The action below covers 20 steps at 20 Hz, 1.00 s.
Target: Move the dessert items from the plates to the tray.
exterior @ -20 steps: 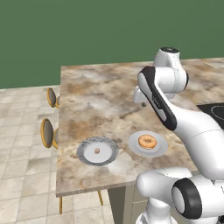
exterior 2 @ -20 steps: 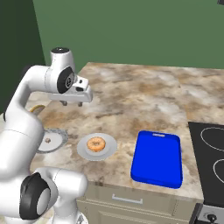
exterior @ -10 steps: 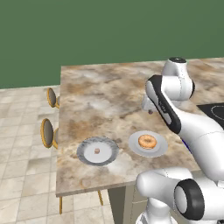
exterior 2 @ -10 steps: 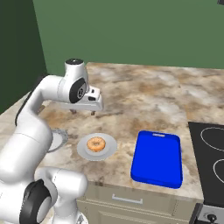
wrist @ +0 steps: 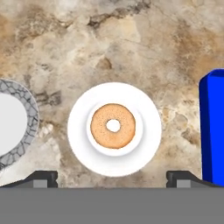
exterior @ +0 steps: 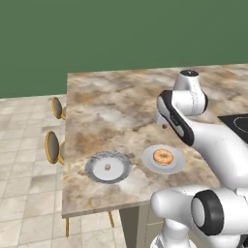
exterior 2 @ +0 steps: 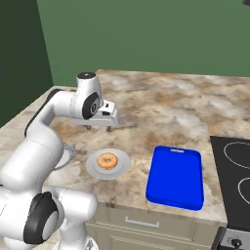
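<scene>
An orange-brown ring donut (exterior: 163, 157) (exterior 2: 107, 160) (wrist: 113, 126) lies in the middle of the plain white plate (exterior: 175, 164) (exterior 2: 93, 167) (wrist: 144, 151). To its left, a small brown morsel (exterior: 107, 167) sits on the dark-rimmed plate (exterior: 95, 170) (wrist: 29, 114). The blue tray (exterior 2: 176, 176) (wrist: 213, 127) rests right of the white plate, with nothing on it. My gripper (exterior 2: 98, 128) (wrist: 111, 177) hangs open above the counter just behind the donut plate, pointing down, nothing between its fingers.
A black stovetop (exterior 2: 234, 180) (exterior: 237, 123) is set into the counter right of the tray. Two round-backed chairs (exterior: 53, 145) stand at the counter's left end. The marble counter (exterior 2: 161, 110) stretches bare behind the plates.
The gripper has stayed open. The arm has swung right and lower, from over the counter's left part to just behind the donut plate.
</scene>
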### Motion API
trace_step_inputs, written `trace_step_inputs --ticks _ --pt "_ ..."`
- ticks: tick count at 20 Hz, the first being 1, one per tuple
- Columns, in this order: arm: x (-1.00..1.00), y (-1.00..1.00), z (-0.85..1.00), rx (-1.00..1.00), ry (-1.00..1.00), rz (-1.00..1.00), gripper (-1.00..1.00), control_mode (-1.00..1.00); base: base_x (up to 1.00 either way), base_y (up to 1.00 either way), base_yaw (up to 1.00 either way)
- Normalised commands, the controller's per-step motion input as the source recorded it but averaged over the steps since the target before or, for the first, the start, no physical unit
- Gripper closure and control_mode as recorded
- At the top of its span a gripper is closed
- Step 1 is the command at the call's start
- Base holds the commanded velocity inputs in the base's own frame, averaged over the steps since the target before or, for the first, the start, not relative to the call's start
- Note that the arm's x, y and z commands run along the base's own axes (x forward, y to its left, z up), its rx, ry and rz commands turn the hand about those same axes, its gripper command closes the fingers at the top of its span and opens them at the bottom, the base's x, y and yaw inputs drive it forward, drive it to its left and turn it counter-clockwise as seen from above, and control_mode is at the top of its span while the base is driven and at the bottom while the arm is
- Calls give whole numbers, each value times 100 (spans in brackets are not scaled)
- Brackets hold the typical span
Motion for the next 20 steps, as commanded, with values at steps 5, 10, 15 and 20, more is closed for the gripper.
trace_step_inputs --ticks 5,10,15,20 --pt "29 -17 -19 0 1 -6 -100 -100 0 0 0" --pt "0 -28 -32 1 1 0 -100 -100 0 0 0" --pt "0 -26 -56 3 5 0 -100 -100 0 0 0" --pt "0 -7 -48 3 4 0 -100 -100 0 0 0"
